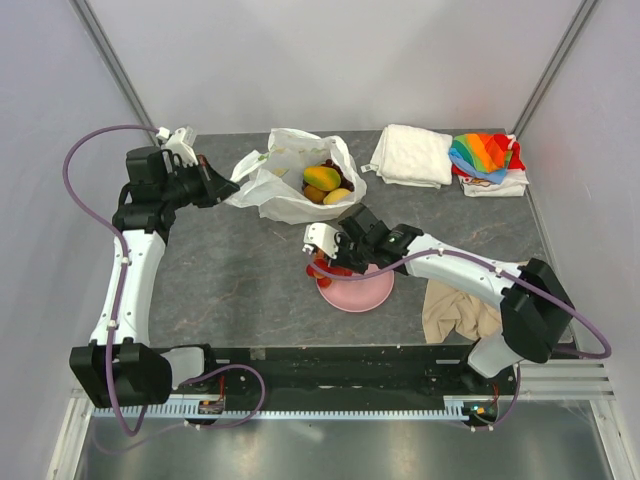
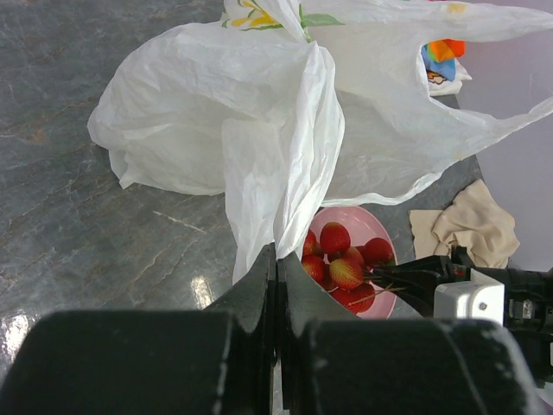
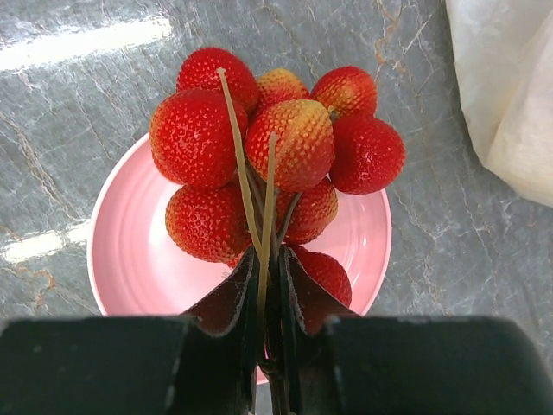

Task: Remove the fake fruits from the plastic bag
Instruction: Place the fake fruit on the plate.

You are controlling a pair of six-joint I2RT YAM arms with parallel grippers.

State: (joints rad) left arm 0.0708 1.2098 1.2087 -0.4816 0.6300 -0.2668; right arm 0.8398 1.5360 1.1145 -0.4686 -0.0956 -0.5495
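The translucent white plastic bag [image 1: 285, 190] lies open at the back of the table. In its mouth I see an orange-green mango [image 1: 321, 177], a yellow lemon [image 1: 339, 196] and a small orange [image 1: 313, 193]. My left gripper [image 1: 225, 190] is shut on a fold of the bag [image 2: 259, 112] at its left side, jaws pinched on the plastic [image 2: 277, 252]. My right gripper [image 1: 336, 262] is shut on the thin stems of the red fruit cluster [image 3: 268, 147], jaws closed [image 3: 270, 258], and holds it just over the pink plate [image 3: 130, 259]. The cluster also shows in the left wrist view [image 2: 346, 264].
A folded white cloth [image 1: 412, 155] and a rainbow-coloured cloth [image 1: 485, 155] lie at the back right. A crumpled beige cloth [image 1: 455, 310] lies near the right arm's base. The pink plate [image 1: 365, 292] sits at the table's middle front. Walls close in on three sides.
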